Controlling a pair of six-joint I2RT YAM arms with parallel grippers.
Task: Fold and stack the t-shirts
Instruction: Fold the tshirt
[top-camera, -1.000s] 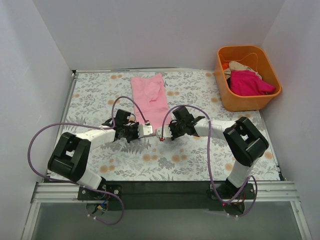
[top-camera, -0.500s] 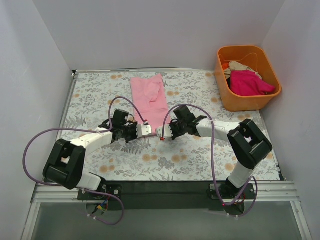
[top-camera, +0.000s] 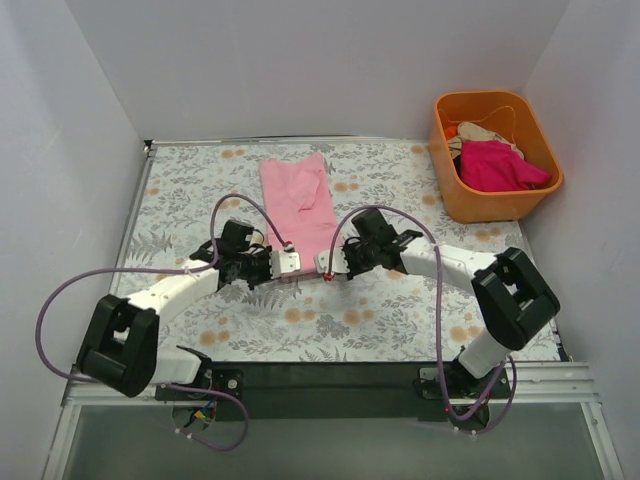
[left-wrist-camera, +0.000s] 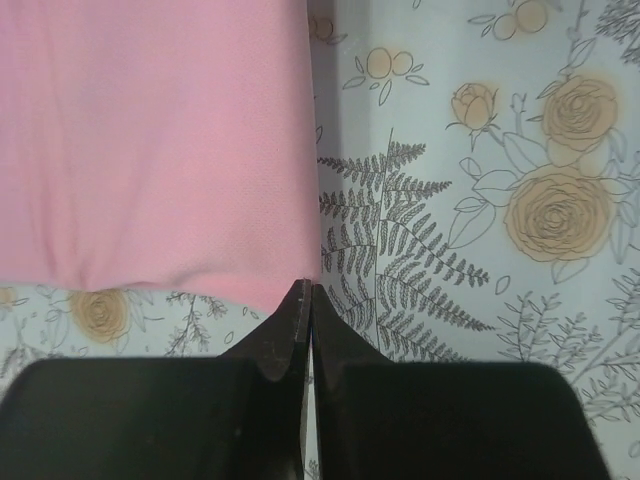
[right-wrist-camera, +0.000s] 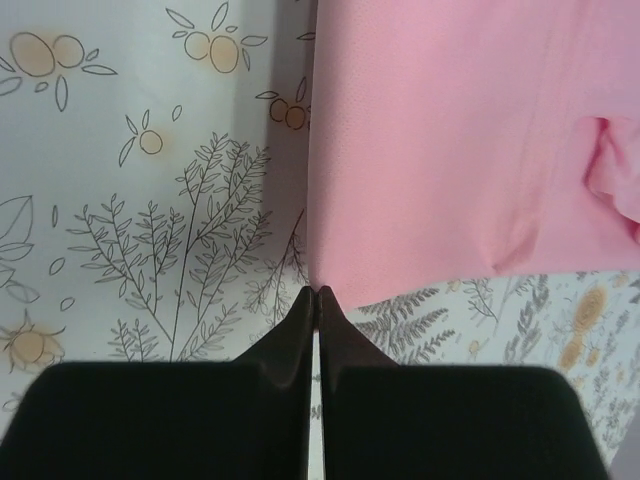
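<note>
The pink shirt (top-camera: 297, 200), folded into a long strip, lies on the tabletop (top-camera: 400, 310) from its middle toward the far edge. The left pincer (top-camera: 289, 262) is closed tight on the shirt's near left corner, and the right pincer (top-camera: 323, 264) is closed tight on its near right corner. A magenta shirt (top-camera: 497, 166) and a cream shirt (top-camera: 481, 131) sit in the orange tub (top-camera: 492, 207) at the far right corner.

Top view: mounted above and behind the arm bases (top-camera: 445, 380), facing forward and down, far enough to cover the whole bench (top-camera: 400, 310). Wrist views: each looks along its own hand, left hand (left-wrist-camera: 308, 292) and right hand (right-wrist-camera: 316, 296), close above the bench. All three views share the near edge of the pink t-shirt (top-camera: 298, 200) and the floral bench print beside it
</note>
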